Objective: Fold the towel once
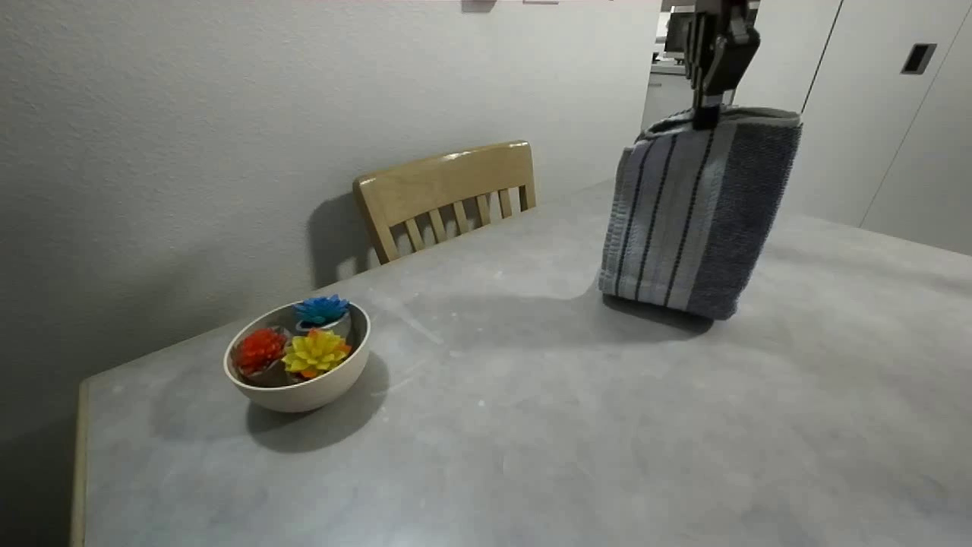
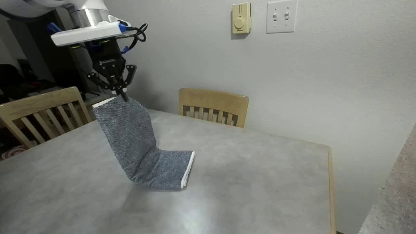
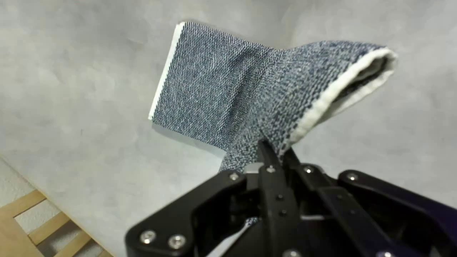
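Observation:
The blue-grey towel (image 2: 126, 136) stands partly lifted from the table. One end of it lies flat, edged in white trim, while the rest rises in an L-shaped bend. My gripper (image 2: 123, 95) is shut on the raised end, near its white-trimmed edge. In the wrist view the towel (image 3: 214, 82) passes up between the fingertips of the gripper (image 3: 277, 149), and its free raised corner curls open at the right. An exterior view shows the striped face of the towel (image 1: 676, 220) hanging below the gripper (image 1: 708, 114), the flat end hidden behind it.
A bowl (image 1: 326, 386) holding a red, a blue and a yellow artificial plant rests on the grey table (image 1: 531, 425). Wooden chairs, such as this chair (image 2: 211, 97) and this chair (image 2: 42, 100), stand at the table's edge. A wall (image 2: 182, 48) rises behind.

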Controlling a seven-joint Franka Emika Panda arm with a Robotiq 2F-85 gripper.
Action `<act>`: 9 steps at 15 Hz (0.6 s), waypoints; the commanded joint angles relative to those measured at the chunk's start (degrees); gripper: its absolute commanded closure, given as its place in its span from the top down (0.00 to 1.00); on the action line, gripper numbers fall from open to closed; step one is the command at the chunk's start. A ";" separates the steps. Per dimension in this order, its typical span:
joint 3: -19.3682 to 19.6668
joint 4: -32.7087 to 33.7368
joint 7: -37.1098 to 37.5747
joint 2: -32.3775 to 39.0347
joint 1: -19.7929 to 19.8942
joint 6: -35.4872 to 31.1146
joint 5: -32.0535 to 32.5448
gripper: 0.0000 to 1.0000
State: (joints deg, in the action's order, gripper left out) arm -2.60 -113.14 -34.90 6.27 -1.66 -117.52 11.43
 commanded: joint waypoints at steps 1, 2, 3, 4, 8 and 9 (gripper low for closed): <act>1.82 0.89 -12.06 1.11 3.27 3.00 -1.82 0.02; 2.57 2.33 -15.91 3.01 4.27 3.96 -2.64 0.02; 3.17 3.61 -19.19 4.91 5.14 5.19 -3.50 0.02; 3.70 4.93 -21.96 6.98 5.95 6.55 -4.17 0.02; 4.52 8.63 -26.18 12.66 7.96 9.94 -3.26 0.02; 4.49 9.65 -27.53 13.86 8.37 10.66 -2.87 0.02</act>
State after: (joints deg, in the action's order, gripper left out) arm 2.10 -108.22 -58.57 16.05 5.46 -110.50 8.50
